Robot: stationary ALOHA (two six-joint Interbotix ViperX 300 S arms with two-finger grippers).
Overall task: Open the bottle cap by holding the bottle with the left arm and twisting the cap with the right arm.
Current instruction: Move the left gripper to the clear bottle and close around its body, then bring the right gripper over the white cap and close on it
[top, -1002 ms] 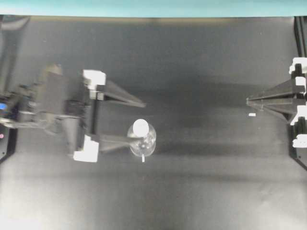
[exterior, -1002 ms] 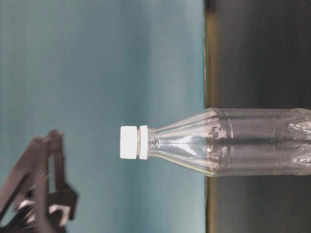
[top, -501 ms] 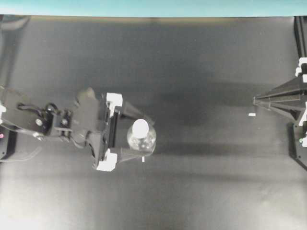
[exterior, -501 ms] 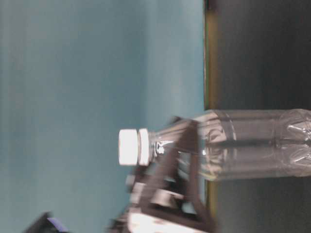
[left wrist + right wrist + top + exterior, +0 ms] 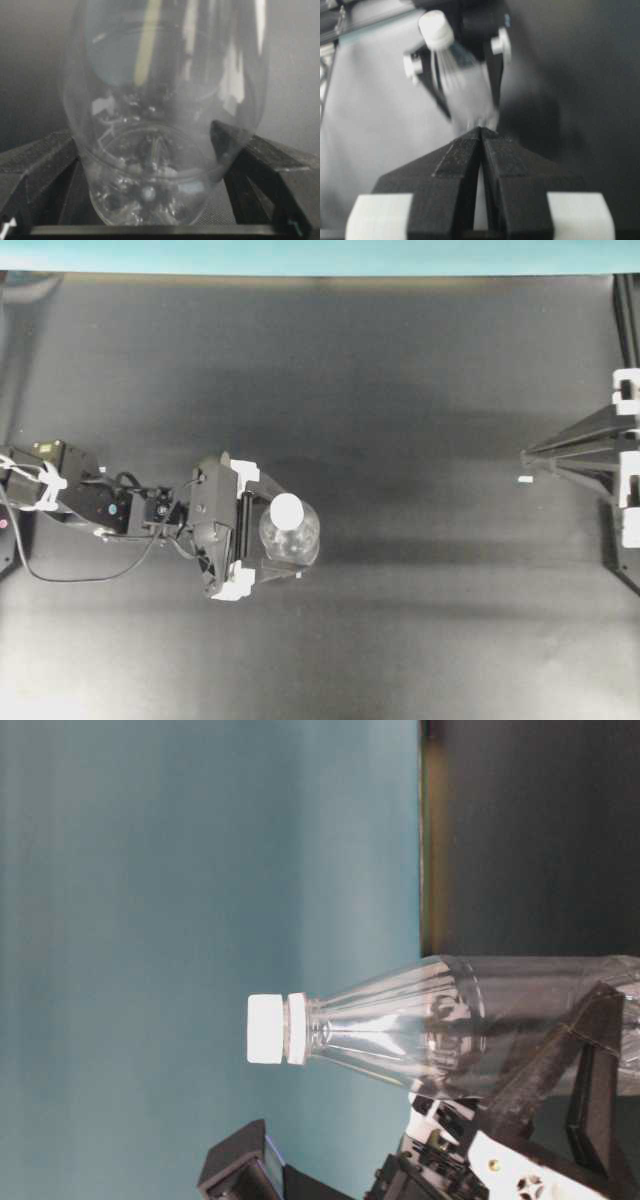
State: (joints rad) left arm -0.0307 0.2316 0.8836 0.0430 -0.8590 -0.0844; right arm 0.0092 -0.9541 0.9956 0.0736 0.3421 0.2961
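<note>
Small clear plastic bottle point(image 5: 290, 532) w/ round white bottle cap point(image 5: 288, 508) stands upright, centre-left of overhead view. Left gripper point(image 5: 282, 521) wide open, black fingers point(image 5: 40, 165) either side of bottle base; contact unclear, prob. not clamped. Right gripper point(image 5: 527, 452) fully closed, far right edge, well apart.

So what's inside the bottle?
Nothing visible: the clear bottle looks empty, and the table shows through it. The white cap hides the neck's inside.
</note>
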